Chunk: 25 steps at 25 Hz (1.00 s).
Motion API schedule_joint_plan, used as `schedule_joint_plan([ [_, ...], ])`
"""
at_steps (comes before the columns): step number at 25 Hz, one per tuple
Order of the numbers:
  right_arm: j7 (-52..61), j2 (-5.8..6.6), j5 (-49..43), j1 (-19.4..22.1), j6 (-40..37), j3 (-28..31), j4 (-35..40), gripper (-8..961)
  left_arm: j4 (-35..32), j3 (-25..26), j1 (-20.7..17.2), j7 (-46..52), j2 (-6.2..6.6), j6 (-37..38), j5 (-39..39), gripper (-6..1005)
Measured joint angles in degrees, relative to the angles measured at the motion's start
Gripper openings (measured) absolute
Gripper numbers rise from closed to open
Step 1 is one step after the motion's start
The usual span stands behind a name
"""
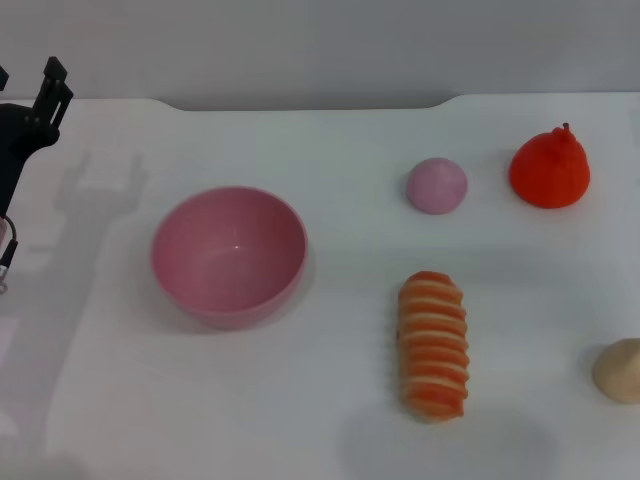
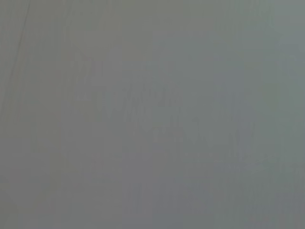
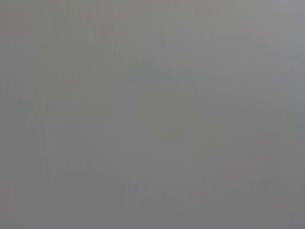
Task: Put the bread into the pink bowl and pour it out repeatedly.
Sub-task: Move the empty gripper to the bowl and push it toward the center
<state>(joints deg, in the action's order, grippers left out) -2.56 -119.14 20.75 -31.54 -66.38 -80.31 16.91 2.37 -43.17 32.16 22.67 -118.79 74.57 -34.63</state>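
The bread (image 1: pixel 433 344), orange-and-cream striped side up, lies on the white table right of centre, toward the front. The pink bowl (image 1: pixel 228 254) stands upright and empty left of centre. My left gripper (image 1: pixel 28 88) hangs above the table's far left edge, well away from the bowl, open and empty; its shadow on the table shows two spread fingers. My right gripper is out of view. Both wrist views show only a plain grey surface.
A small pink ball (image 1: pixel 437 186) and an orange-red pumpkin-like toy (image 1: pixel 550 168) sit at the back right. A small rounded beige lump (image 1: pixel 622 370) lies at the right edge. The table's back edge (image 1: pixel 300 103) runs along the grey wall.
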Motion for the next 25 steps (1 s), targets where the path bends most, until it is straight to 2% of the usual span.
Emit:
schedule_joint_plan([
  [25,2.8,-0.21,-0.4,1.0,-0.7,-0.8,-1.4,700,-0.5,-0.1,0.7,0.8,0.22,-0.2,-0.2,726],
])
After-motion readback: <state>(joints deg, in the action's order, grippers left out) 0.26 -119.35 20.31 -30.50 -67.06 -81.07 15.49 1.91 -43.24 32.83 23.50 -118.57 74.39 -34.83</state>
